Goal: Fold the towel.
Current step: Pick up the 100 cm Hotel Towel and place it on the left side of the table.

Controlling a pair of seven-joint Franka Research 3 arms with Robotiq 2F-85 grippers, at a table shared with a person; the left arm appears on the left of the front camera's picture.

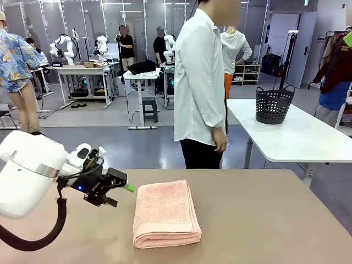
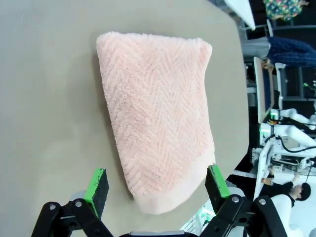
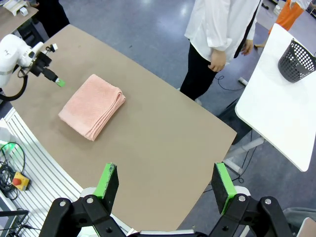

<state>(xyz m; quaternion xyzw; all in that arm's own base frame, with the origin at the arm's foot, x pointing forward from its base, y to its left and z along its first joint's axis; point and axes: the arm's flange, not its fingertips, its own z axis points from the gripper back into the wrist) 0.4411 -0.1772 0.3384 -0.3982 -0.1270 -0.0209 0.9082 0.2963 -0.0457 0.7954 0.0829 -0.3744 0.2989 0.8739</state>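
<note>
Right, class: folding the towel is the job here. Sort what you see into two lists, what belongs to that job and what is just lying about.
Belongs to the job:
- towel, already folded on the brown table
- left gripper, open, beside the towel
- right gripper, open, high above the table

Just lying about:
- dark basket on the white table
- person in a white shirt
</note>
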